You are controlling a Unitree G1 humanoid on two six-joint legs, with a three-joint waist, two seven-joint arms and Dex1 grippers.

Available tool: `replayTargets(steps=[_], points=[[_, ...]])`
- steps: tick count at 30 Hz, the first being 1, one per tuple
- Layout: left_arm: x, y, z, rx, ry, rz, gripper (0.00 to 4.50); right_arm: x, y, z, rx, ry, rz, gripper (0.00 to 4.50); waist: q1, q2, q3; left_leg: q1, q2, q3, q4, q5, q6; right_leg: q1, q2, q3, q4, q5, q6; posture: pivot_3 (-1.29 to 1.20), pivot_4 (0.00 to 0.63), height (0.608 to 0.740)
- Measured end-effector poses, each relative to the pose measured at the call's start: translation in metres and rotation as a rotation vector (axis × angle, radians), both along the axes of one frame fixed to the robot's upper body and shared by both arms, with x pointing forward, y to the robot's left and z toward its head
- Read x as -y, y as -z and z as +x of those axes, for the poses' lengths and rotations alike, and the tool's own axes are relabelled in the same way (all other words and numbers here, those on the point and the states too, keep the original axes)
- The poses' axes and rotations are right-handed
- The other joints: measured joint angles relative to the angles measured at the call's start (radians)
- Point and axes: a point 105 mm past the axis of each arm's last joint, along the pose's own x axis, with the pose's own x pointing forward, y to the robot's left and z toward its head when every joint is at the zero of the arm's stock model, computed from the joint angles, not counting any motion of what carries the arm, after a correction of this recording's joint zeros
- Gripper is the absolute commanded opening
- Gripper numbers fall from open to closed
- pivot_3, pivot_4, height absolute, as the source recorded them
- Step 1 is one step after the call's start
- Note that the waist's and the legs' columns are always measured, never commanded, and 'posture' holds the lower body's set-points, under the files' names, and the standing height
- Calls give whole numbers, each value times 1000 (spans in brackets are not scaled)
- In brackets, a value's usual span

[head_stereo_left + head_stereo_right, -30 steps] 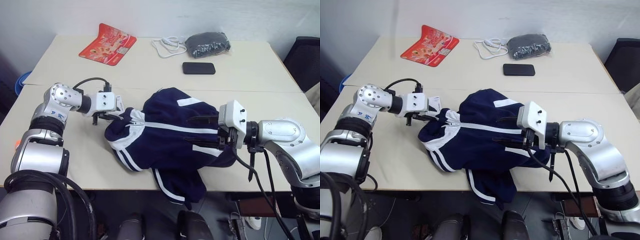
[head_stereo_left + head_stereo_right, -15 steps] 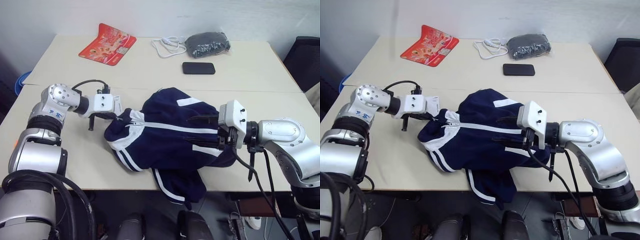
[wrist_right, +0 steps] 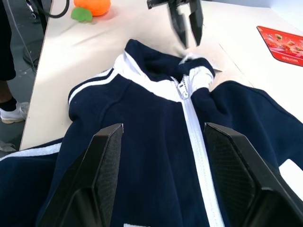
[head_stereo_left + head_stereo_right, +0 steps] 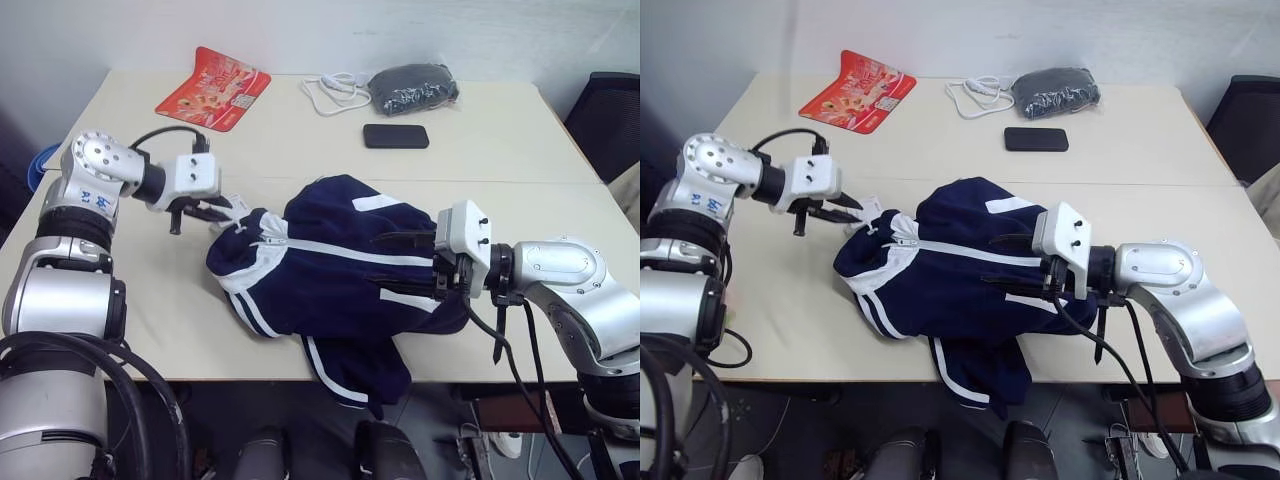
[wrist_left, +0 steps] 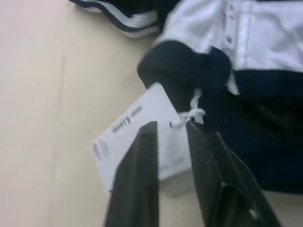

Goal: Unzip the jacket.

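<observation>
Counter (image 4: pixel 300 140) first: it is big and pale, and everything sits on it. Jacket (image 4: pixel 330 280) comes next. It is navy blue with white stripes and lies in a heap in the middle of the near part of the counter, with one end hanging over the front edge. Its white zip (image 3: pixel 196 124) runs down the middle and looks closed all the way up to the white collar (image 3: pixel 189 75).

The right gripper (image 4: pixel 385 268) reaches in from the right, low over the jacket's middle. Its jaws are spread wide with nothing between them.

The left gripper (image 4: pixel 205 210) is just above the collar end of the jacket, at the left. Its jaws stand a little apart and hold nothing. In the left wrist view, the white paper tag (image 5: pixel 142 137) and its little white string lie just past the fingertips (image 5: pixel 147 137).

A red flat packet (image 4: pixel 214 87) lies at the far left of the counter. A dark grey bundle (image 4: pixel 414 86) sits at the far side, with a white cable (image 4: pixel 335 92) just beside it. A black phone (image 4: pixel 395 136) lies near them, a bit closer to the jacket. An orange thing (image 3: pixel 92 4) with a green bit sits on the counter past the collar.
</observation>
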Motion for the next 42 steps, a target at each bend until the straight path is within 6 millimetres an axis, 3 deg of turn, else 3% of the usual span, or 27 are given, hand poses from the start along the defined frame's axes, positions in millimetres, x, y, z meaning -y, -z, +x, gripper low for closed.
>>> replayTargets(steps=[3, 12, 19, 25, 29, 32, 35, 42], points=[[-3, 15, -3, -21, 3, 9, 2883, 0, 0, 0, 0, 3, 2, 2850, 0, 0, 0, 0, 0, 0, 0, 0, 0, 0, 0, 0, 0, 0, 0, 0, 150, 740], [-30, 1, 4, 165, -96, 55, 2883, -1, 4, -2, -16, 7, 10, 2850, 1, 0, 0, -1, 0, -1, 0, 0, 0, 0, 0, -1, 0, 0, 0, 0, 150, 740], [-32, 20, 1, 166, -78, 63, 2883, -1, 4, -2, -18, 17, 14, 2850, 2, 0, 0, -1, 0, -1, 0, 0, 0, 0, 0, -1, 0, 0, 0, 0, 150, 740], [-24, 16, 10, 289, -90, 31, 2883, -1, 4, -2, -21, 16, 17, 2850, 3, 0, 0, -1, 0, -1, 0, 0, 0, 0, 0, -1, 0, 0, 0, 0, 150, 740], [-16, 36, 14, 303, -92, 40, 2883, -1, 2, -2, -21, 15, 21, 2850, 2, 0, 0, -1, 0, -1, 0, 0, 0, 0, 0, -1, 0, 0, 0, 0, 150, 740], [-13, 38, 16, 320, -96, 40, 2883, -2, 1, -2, -19, 12, 24, 2850, 2, 0, 0, 0, 0, -1, 0, 0, 0, 0, 0, -1, 0, 0, 0, 0, 150, 740], [-8, 39, 20, 350, -98, 42, 2317, -3, -2, -2, -8, 8, 26, 2850, 6, -1, 0, 0, 0, -1, 1, 0, 0, 1, -1, -1, 0, 0, 0, 0, 150, 740], [-11, 41, 29, 492, -115, 164, 73, -3, -4, -1, -8, 10, 28, 2850, 3, -1, -1, 0, 0, -2, 1, 0, 0, 1, -1, -1, 0, 0, 0, 0, 150, 740]])
